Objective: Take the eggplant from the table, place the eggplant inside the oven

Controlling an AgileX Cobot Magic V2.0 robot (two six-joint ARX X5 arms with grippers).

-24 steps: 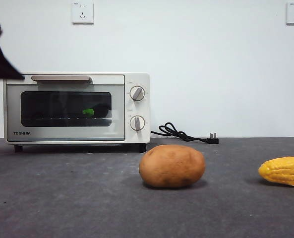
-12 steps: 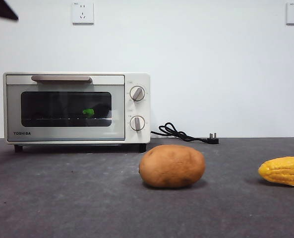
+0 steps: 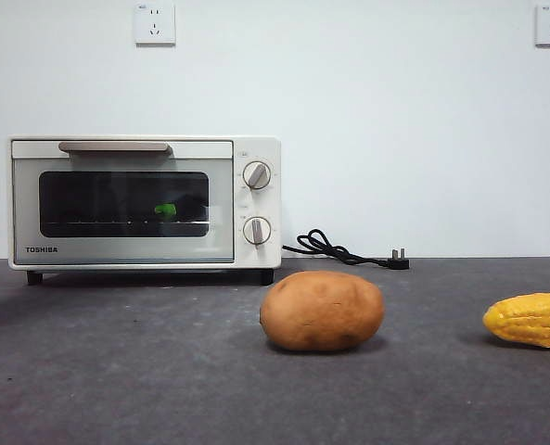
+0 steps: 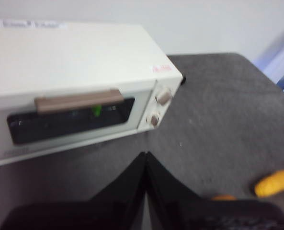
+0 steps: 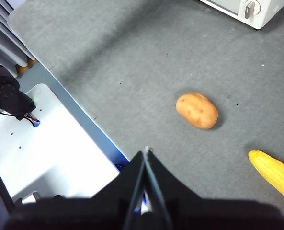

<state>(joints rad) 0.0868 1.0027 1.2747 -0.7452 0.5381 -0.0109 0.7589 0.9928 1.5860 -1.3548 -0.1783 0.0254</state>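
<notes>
Both sets of jaws were pressed together on nothing. My left gripper hung above the table in front of the Toshiba toaster oven, looking down at its closed door. My right gripper was parked high over the table's near edge, well apart from everything.

The eggplant was inside the oven, behind the dark glass. Only its green cap showed clearly, sitting at about rack height; the purple body was lost against the dark window. In the left wrist view the cap showed as a green streak just under the bar handle.

My read on handling: a toy eggplant, so probably light, stiff and smooth-skinned, likely to slip from a pinch at the rounded end. I'd have taken it across the mid-body, short axis between the jaws, away from the tapering cap. No fragility concern.

With the door shut and the eggplant inside, I judged the task basically done.

On the table, the potato sat near the middle and the corn cob at the right edge. The oven's cord and plug lay unplugged beside the oven along the back edge.
</notes>
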